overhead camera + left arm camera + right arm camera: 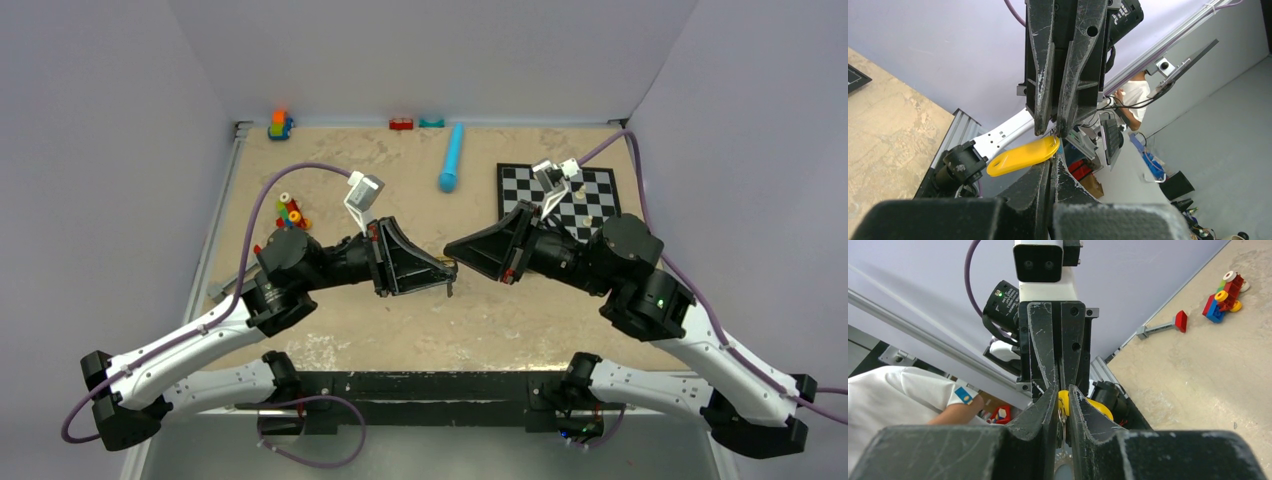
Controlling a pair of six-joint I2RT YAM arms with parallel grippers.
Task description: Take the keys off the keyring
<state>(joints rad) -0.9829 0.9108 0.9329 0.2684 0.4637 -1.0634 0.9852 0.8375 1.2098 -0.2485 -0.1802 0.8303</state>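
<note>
**Left gripper pinches the keyring**

Overhead, the left gripper (440,272) and right gripper (458,248) meet tip to tip, the left closed, the right slightly open, above a mottled tan table (400,330) with grey walls (400,50).

Left wrist: a smooth yellow oval tag (1020,156) juts between scuffed black fingers (1040,75).

Right wrist: the thin wire keyring (1062,416) shows between the slightly open fingers; a key hangs in view.

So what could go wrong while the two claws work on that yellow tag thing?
1. The left gripper pinches the keyring over the table, with the right gripper's slightly open tips around it; if the left slips, it may drop.
2. Their tips nearly touch, so pulling could make them bump.
3. The yellow tag shows, and a key hangs below the left gripper's tips, so it might pop off.
</note>
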